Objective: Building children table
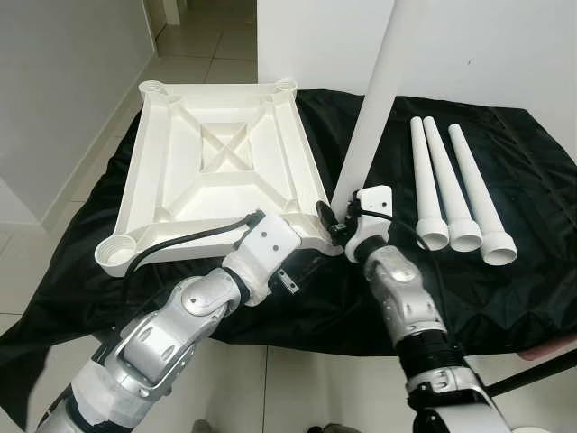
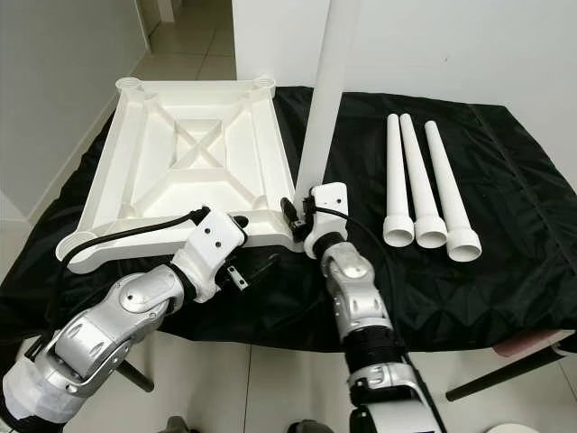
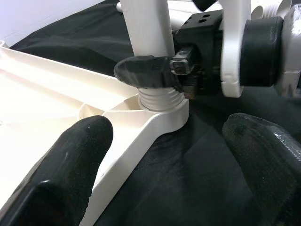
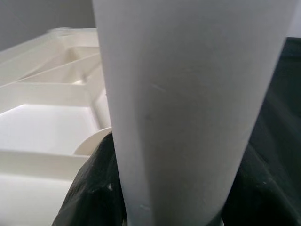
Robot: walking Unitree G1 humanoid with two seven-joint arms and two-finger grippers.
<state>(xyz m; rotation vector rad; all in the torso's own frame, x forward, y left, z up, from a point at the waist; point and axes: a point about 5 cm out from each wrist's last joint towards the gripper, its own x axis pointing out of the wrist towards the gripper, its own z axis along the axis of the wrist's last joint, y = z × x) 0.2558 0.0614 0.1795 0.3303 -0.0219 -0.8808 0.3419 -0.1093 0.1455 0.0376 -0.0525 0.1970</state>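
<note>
The white table top (image 1: 216,153) lies upside down on a black cloth (image 1: 505,271). One white leg (image 1: 374,99) stands upright in the near right corner socket (image 3: 162,110), its threaded end in the socket mouth. My right gripper (image 1: 330,219) is shut on this leg just above the socket; one black finger (image 3: 146,73) wraps the leg (image 4: 188,108). My left gripper (image 3: 164,155) is open, low over the cloth, pointing at that corner, with the corner's edge between its fingers (image 3: 75,155). Three loose legs (image 1: 455,194) lie side by side to the right.
The cloth-covered surface ends close in front of my arms, with tiled floor (image 1: 270,379) below. A white wall (image 1: 487,45) rises behind the table. The other corner sockets, such as the near left one (image 1: 115,255), hold nothing. A dark table leg (image 2: 505,370) slants at lower right.
</note>
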